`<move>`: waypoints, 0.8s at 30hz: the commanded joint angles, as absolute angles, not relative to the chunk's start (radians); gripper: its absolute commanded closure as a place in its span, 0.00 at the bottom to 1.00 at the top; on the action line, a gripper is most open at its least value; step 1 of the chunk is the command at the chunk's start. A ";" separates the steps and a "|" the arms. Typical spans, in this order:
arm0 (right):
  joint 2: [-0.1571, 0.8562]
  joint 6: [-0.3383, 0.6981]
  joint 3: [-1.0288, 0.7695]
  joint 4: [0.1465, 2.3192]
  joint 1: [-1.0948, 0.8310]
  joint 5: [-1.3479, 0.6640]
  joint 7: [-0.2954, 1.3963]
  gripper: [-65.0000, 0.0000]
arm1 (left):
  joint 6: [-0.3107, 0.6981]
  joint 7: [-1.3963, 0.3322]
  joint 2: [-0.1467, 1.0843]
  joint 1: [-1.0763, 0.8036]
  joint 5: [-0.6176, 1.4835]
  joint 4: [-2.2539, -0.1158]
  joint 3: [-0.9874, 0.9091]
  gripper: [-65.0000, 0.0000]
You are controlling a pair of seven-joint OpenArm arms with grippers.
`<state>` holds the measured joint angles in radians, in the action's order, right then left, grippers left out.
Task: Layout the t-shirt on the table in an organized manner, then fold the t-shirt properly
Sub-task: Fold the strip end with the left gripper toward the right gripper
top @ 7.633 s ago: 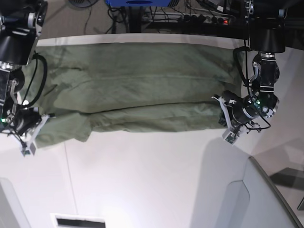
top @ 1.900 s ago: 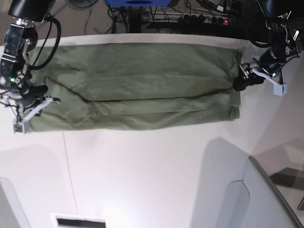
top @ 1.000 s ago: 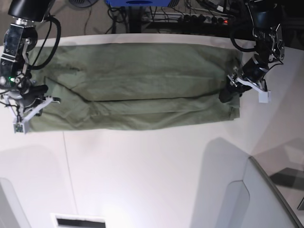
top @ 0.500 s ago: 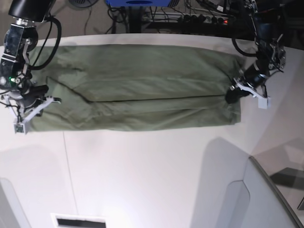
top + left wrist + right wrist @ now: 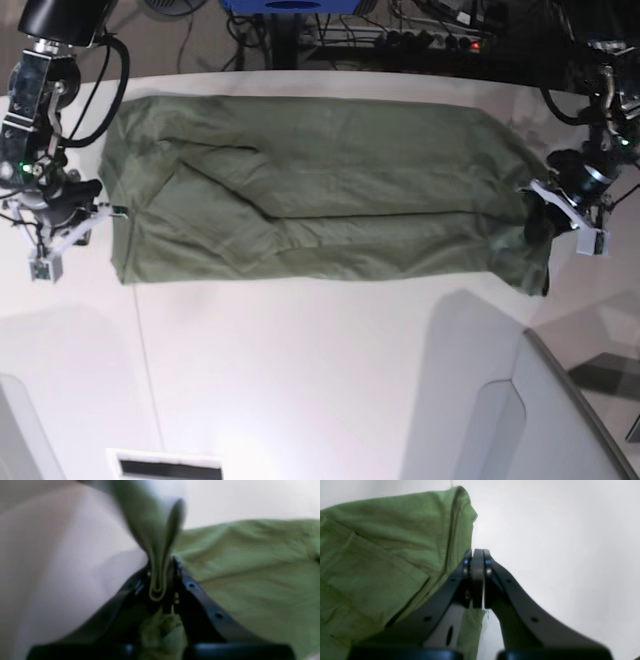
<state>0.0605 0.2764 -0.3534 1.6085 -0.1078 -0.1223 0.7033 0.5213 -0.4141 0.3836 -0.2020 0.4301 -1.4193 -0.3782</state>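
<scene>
**Shirt pinched at one end, stretched along far edge**

I see my left gripper [image 5: 160,580] clamped on a doubled fold of the soft olive-green cotton t-shirt [image 5: 320,190]. Right gripper [image 5: 477,562] is closed on nothing, just beside the cloth. The shirt lies along the white table's [image 5: 300,380] far edge. It looks light, limp and wrinkly; I'd grip hems and corners.

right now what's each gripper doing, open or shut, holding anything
Left gripper: shut on a fold of the t-shirt.
Right gripper: shut, with nothing between its fingertips; the t-shirt lies beside it on the table.
</scene>
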 commanded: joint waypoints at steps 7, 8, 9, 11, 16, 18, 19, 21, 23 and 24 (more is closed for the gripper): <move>0.073 0.277 -0.355 1.624 -0.090 -0.128 0.685 1.00 | 0.437 -0.452 0.203 -0.216 0.257 -1.555 -0.251 1.00; 0.073 0.277 -0.355 1.624 -0.090 -0.127 0.685 1.00 | 0.437 -0.475 0.179 -0.213 0.246 -1.560 -0.249 1.00; 0.073 0.277 -0.355 1.624 -0.090 -0.127 0.685 1.00 | 0.437 -0.493 0.153 -0.202 0.236 -1.567 -0.249 1.00; 0.074 0.277 -0.355 1.624 -0.093 -0.127 0.685 1.00 | 0.437 -0.518 0.102 -0.183 0.206 -1.573 -0.248 1.00; 0.074 0.277 -0.355 1.624 -0.094 -0.125 0.685 1.00 | 0.437 -0.521 0.007 -0.148 0.111 -1.567 -0.248 1.00; 0.074 0.277 -0.355 1.624 -0.094 -0.125 0.685 1.00 | 0.437 -0.521 -0.022 -0.140 0.090 -1.561 -0.246 1.00; 0.074 0.277 -0.355 1.624 -0.093 -0.125 0.685 1.00 | 0.437 -0.521 -0.033 -0.133 0.085 -1.561 -0.243 1.00; 0.074 0.277 -0.355 1.624 -0.091 -0.125 0.685 1.00 | 0.435 -0.522 -0.048 -0.124 0.082 -1.554 -0.214 1.00; 0.074 0.277 -0.355 1.624 -0.090 -0.125 0.685 1.00 | 0.435 -0.522 -0.053 -0.116 0.082 -1.537 -0.183 1.00; 0.074 0.277 -0.355 1.624 -0.090 -0.125 0.685 1.00 | 0.429 -0.519 -0.054 -0.114 0.082 -1.523 -0.171 1.00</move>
<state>0.0654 0.2760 -0.3531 1.6081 -0.1032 -0.1226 0.7033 0.4255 -0.5385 -0.0505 -0.1192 0.0689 -1.5112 -0.1707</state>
